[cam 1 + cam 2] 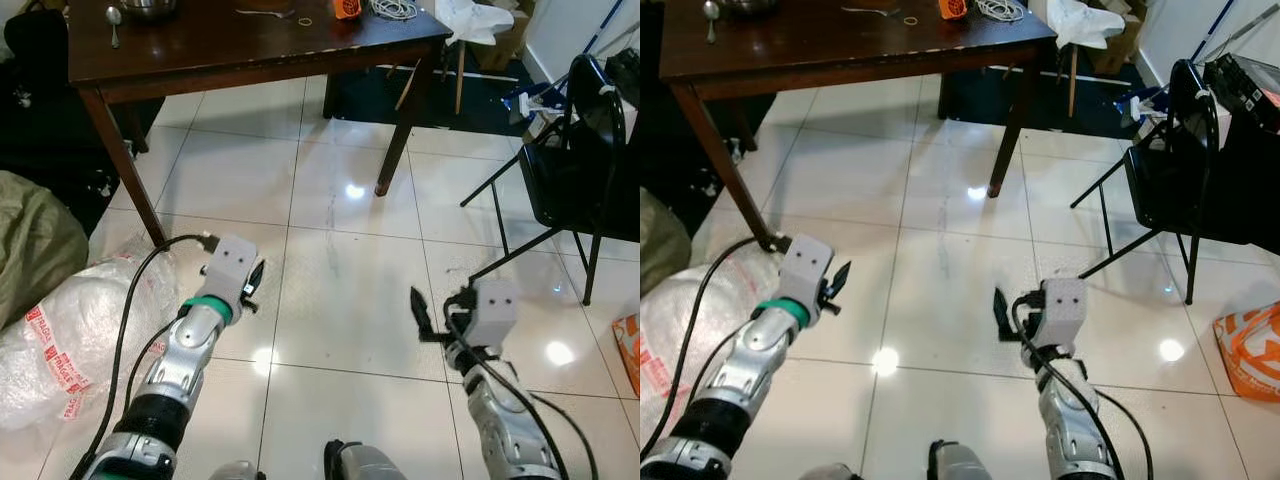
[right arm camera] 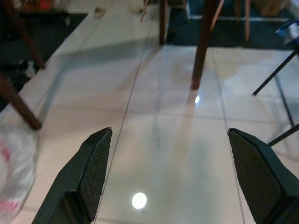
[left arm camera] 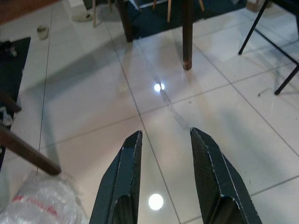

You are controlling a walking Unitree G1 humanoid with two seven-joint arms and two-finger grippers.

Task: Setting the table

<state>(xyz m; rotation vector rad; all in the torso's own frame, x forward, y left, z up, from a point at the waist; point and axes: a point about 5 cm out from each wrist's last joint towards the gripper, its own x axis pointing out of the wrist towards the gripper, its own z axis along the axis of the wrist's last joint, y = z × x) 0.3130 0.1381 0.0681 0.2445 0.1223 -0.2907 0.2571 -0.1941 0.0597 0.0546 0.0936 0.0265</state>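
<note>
tabletop (image 1: 250,45): dark wood, top of frame, carries the tableware | metal bowl (image 1: 148,8): top edge, rigid, slick, take by rim | spoon (image 1: 113,22): upper left, light, thin, pinch mid-handle | left claw (image 1: 252,285): slightly parted, empty | right claw (image 1: 420,312): wide open, empty, over floor tiles

Head cameras look down; wrist cameras skim floor (image 3: 93,93).

We see a black folding chair (image 1: 585,180) right of the tabletop (image 1: 250,45), and a plastic bag (image 1: 60,325) near its left leg.
</note>
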